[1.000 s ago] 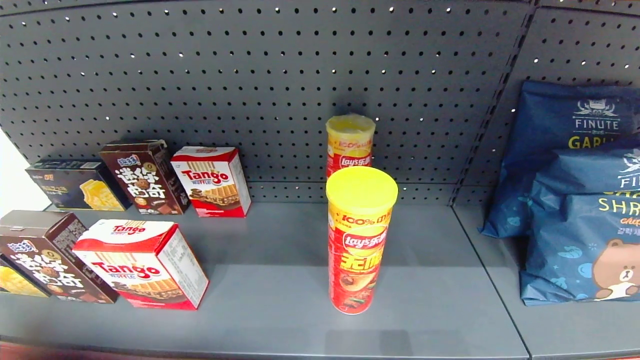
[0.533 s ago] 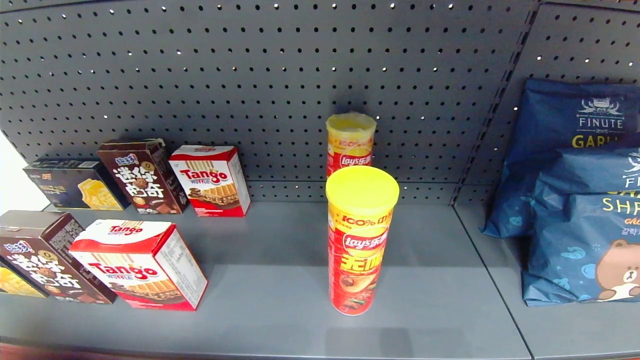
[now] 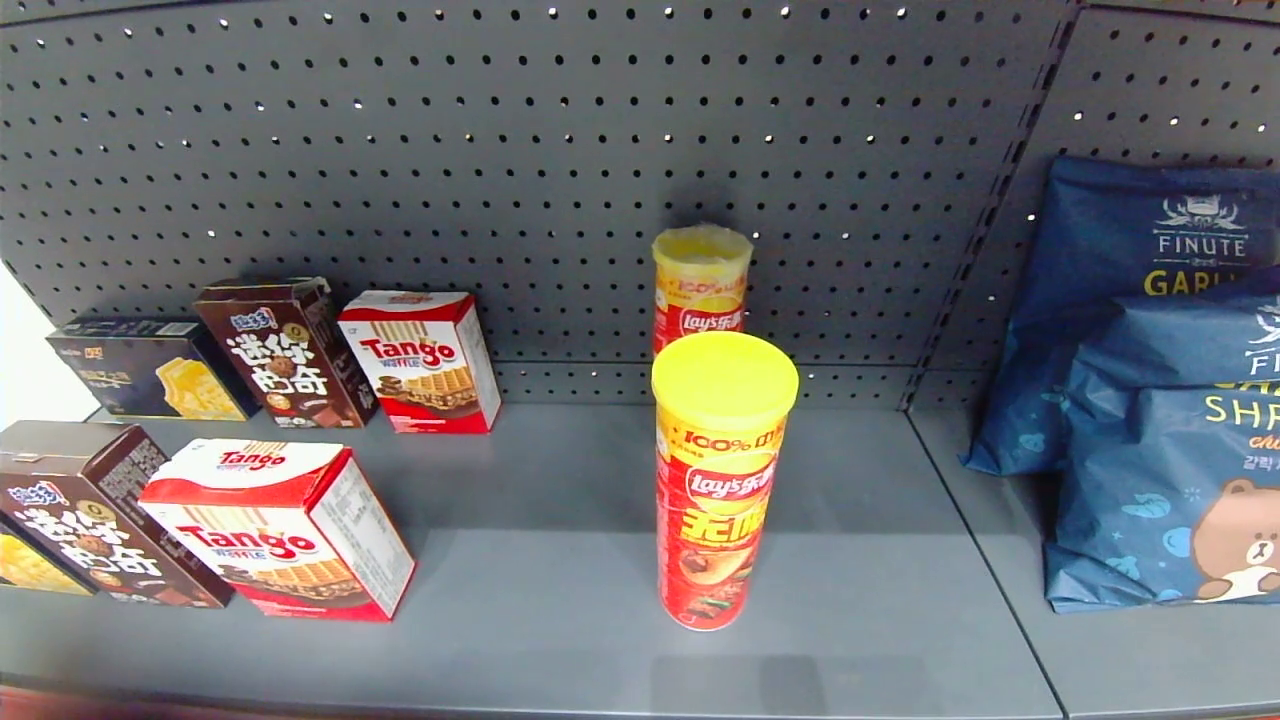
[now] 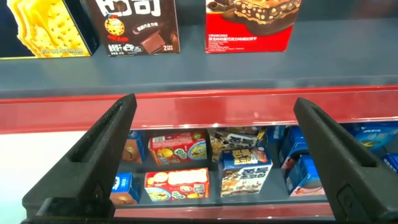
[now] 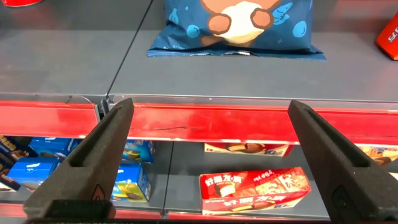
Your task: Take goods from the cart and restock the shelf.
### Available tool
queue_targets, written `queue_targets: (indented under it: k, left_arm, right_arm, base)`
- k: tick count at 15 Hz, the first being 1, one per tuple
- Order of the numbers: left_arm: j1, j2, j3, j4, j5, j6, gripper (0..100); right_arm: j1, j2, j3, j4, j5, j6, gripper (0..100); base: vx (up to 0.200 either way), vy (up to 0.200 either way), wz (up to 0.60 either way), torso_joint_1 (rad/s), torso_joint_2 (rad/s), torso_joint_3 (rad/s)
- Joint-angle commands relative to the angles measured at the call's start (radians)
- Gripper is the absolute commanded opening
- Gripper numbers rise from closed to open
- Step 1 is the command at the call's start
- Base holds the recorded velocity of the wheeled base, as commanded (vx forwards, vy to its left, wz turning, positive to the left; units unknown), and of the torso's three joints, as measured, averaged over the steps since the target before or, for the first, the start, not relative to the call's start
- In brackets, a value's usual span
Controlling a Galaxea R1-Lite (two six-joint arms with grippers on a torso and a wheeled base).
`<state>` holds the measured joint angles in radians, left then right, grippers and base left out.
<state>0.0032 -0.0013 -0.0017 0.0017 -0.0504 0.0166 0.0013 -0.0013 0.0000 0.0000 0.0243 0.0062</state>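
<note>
Grey metal shelf (image 3: 560, 640) with a perforated back panel, partly stocked.

**Goods in place.** One chip can (image 3: 722, 480) stands upright near the middle of the shelf, towards the front. A second chip can (image 3: 700, 285) stands upright behind it, close to the back panel. There is open shelf on both sides of the pair.

**Surroundings.** To the robot's left are two rows of cartons:
- a wafer box (image 3: 285, 530) at the front and another wafer box (image 3: 420, 360) at the rear;
- dark biscuit boxes (image 3: 285, 350) beside them.

To the right, past the shelf divider, blue snack bags (image 3: 1150, 390) lean against the panel.

**Grippers.**
- The left gripper (image 4: 214, 102) hangs in front of the red shelf rail (image 4: 50, 115). Its jaws are spread wide and hold nothing. The lower shelf's cartons (image 4: 177, 149) are visible between them.
- The right gripper (image 5: 210, 104) is also spread wide and empty. It sits level with the rail, below a bear-printed bag (image 5: 239, 18).

**Assessment.** The step in hand appears to be the interval between placements, as both arms are low, clear of the shelf surface and unloaded. Goods stand on the shelf, but the gaps suggest restocking is unfinished.

**Next move.** It probably calls for fetching a further item from the cart. That item should then be set upright in a free space without knocking the front can, which looks tall, narrow and likely to tip.
</note>
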Motion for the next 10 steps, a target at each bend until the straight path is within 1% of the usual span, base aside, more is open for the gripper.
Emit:
queue_targets:
  k: [1, 4, 10]
  left_arm:
    - [0.0, 0.001, 0.0, 0.0, -0.002, 0.002, 100]
    - [0.0, 0.001, 0.0, 0.0, -0.011, 0.002, 100]
    - [0.0, 0.001, 0.0, 0.0, -0.011, 0.002, 100]
  right_arm:
    - [0.0, 0.001, 0.0, 0.0, 0.0, 0.0, 100]
    - [0.0, 0.001, 0.0, 0.0, 0.0, 0.0, 100]
    - [0.0, 0.001, 0.0, 0.0, 0.0, 0.0, 100]
  base:
    - [0.0, 0.0, 0.0, 0.0, 0.0, 0.0]
    - [0.0, 0.0, 0.0, 0.0, 0.0, 0.0]
    - [0.0, 0.0, 0.0, 0.0, 0.0, 0.0]
